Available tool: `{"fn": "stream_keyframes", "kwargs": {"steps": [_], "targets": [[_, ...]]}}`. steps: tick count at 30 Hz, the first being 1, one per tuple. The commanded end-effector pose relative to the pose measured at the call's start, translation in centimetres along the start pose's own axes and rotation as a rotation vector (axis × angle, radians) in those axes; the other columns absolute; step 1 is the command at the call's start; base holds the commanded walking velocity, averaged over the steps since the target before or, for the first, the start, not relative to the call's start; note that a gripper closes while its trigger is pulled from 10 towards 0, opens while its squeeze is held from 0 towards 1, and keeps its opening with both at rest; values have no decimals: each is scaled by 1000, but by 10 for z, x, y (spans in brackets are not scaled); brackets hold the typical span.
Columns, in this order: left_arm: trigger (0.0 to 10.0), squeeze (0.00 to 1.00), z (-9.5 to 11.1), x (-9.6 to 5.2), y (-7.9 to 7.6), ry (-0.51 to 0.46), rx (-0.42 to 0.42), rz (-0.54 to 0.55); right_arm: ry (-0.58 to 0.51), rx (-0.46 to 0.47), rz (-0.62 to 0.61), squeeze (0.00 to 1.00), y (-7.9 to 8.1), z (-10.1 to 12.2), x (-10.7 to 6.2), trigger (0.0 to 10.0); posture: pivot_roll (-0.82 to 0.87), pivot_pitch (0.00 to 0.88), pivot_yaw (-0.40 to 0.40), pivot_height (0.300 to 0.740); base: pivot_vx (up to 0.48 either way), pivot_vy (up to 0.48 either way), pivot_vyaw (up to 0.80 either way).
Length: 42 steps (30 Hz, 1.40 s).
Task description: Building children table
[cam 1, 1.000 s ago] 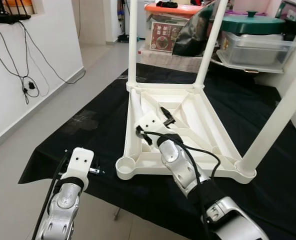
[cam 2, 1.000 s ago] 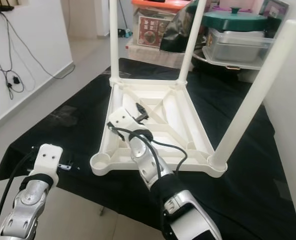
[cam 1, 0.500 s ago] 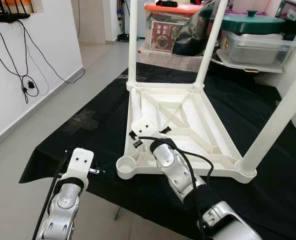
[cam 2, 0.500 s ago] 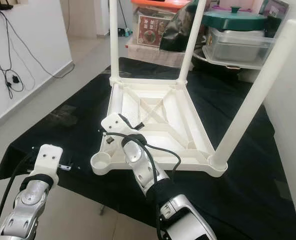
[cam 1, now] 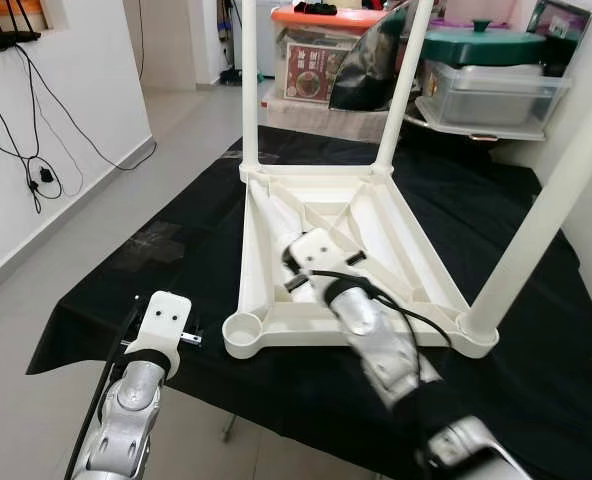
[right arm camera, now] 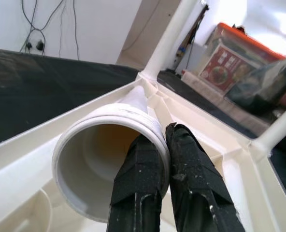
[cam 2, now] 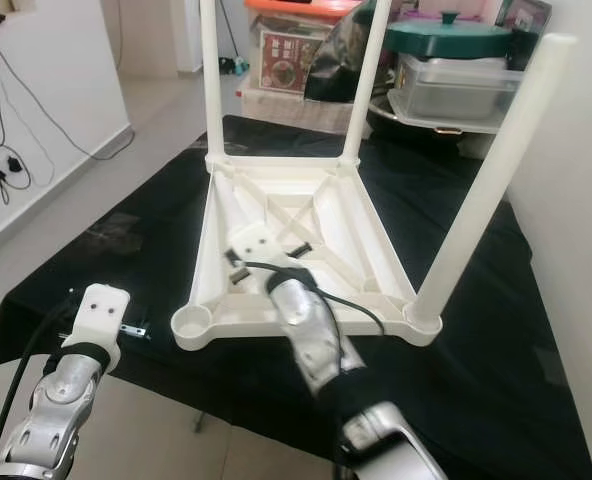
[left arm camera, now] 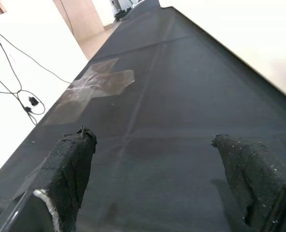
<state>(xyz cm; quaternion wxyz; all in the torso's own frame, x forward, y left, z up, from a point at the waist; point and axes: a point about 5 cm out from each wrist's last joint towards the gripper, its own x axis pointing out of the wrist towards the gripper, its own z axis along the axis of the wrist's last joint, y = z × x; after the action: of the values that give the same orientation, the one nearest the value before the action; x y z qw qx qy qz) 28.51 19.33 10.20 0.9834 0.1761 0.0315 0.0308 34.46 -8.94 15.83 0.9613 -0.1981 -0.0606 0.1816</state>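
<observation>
Our right claw [right arm camera: 164, 159] pinches the rim of the last leg [right arm camera: 109, 154], which lies inside the upside-down table [cam 1: 416, 270], so we can lift it to the empty corner hole [cam 1: 244, 328]. Our left claw [left arm camera: 167, 164] waits with fingers apart over the black cloth [left arm camera: 181, 96].

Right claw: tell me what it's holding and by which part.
The right claw pinches the loose white table leg by the rim of its open hollow end, one finger inside, one outside.

Head stereo looks down, sharing upturned table [cam 1: 346, 230]; wrist cameras close along jaws.
</observation>
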Motion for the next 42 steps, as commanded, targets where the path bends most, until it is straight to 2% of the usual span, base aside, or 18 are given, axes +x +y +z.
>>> {"fn": "stream_keyframes", "kwargs": {"steps": [1,4,7,13,19,20,21,23,24,25,28,31,34,35,36,37,38,42], "targets": [[10000,0,-2,1,1,16,-16,-6,-43,70,66,0,-9,4,-9,0,67,0,-27,740,0,0,0],[10000,0,-1,3,0,17,-35,-6,-62,83,94,0,-16,4,-16,0,67,0,-27,740,0,0,0],[10000,0,5,6,2,22,-190,-21,-131,230,206,0,-35,5,-42,0,61,0,-29,740,0,0,0],[10000,0,7,7,6,20,-251,-30,-164,293,232,0,-39,11,-50,0,59,0,-28,740,0,0,0],[10000,0,10,14,8,11,-299,-19,-223,368,208,0,-56,20,-56,0,47,0,-23,740,0,0,0],[10000,0,12,15,7,13,-347,-31,-235,404,202,0,-60,21,-57,0,45,0,-21,740,0,0,0],[10000,0,12,15,7,13,-347,-31,-235,404,202,0,-60,21,-57,0,45,0,-21,740,0,0,0],[10000,0,20,17,3,-5,-502,-72,-256,501,202,0,-63,22,-60,0,45,0,-21,740,0,0,0],[10000,0,20,17,3,-5,-502,-72,-256,501,202,0,-63,22,-60,0,45,0,-21,740,0,0,0],[10000,0,24,17,2,-16,-562,-95,-264,543,213,0,-64,22,-62,0,45,0,-21,740,0,0,0],[10000,0,53,12,-5,-147,-798,-290,-249,608,262,0,-49,17,-64,0,45,0,-22,740,0,0,0],[10000,0,59,10,-6,-178,-845,-331,-243,621,271,0,-45,16,-64,0,45,0,-23,740,0,0,0],[10000,0,75,6,-5,-266,-1007,-426,-245,700,339,0,-32,17,-64,0,51,0,-29,740,0,0,0],[10000,0,75,6,-5,-266,-1007,-426,-245,700,339,0,-32,17,-64,0,51,0,-29,740,0,0,0],[10000,0,79,6,-2,-297,-1079,-454,-241,736,384,0,-25,17,-65,0,53,0,-31,740,0,0,0],[10000,0,79,6,-2,-297,-1079,-454,-241,736,384,0,-25,17,-65,0,53,0,-31,740,0,0,0],[10000,0,81,7,3,-313,-1149,-474,-230,783,436,0,-16,17,-68,0,55,0,-32,740,0,0,0],[10000,0,81,7,5,-317,-1175,-482,-223,800,448,0,-13,16,-69,0,51,0,-33,740,0,0,0]]}}
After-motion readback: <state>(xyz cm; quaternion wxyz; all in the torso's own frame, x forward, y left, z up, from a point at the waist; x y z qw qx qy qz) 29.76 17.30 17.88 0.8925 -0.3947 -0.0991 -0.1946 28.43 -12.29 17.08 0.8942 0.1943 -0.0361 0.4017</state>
